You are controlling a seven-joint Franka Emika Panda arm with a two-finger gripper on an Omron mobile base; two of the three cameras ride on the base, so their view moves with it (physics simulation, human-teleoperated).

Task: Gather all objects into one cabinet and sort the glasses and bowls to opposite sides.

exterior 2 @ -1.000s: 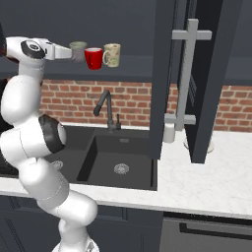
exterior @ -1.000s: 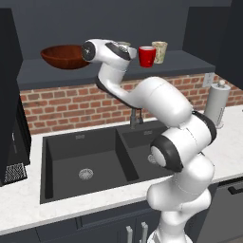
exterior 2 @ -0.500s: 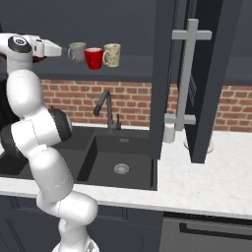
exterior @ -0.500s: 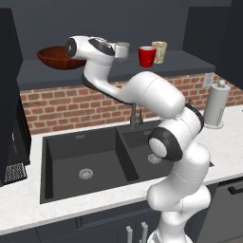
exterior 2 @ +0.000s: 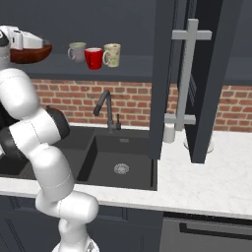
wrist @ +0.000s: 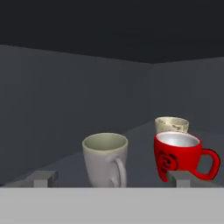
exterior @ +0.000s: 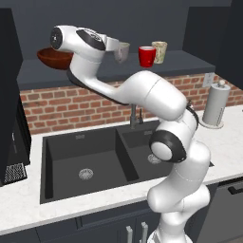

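- gripper [wrist: 109, 179] is open, holding nothing, tips short of the pale grey cup [wrist: 105, 159]
- red cup [wrist: 180, 156] just beside, no readable writing

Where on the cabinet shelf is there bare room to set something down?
Bare shelf lies right of the beige cup, toward the open door, and between the bowl and grey cup. The grey, red and beige cups crowd together.

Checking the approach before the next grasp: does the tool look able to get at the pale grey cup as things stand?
Probably yes. The tool faces the pale grey cup with open shelf between; the red cup stands off to one side.
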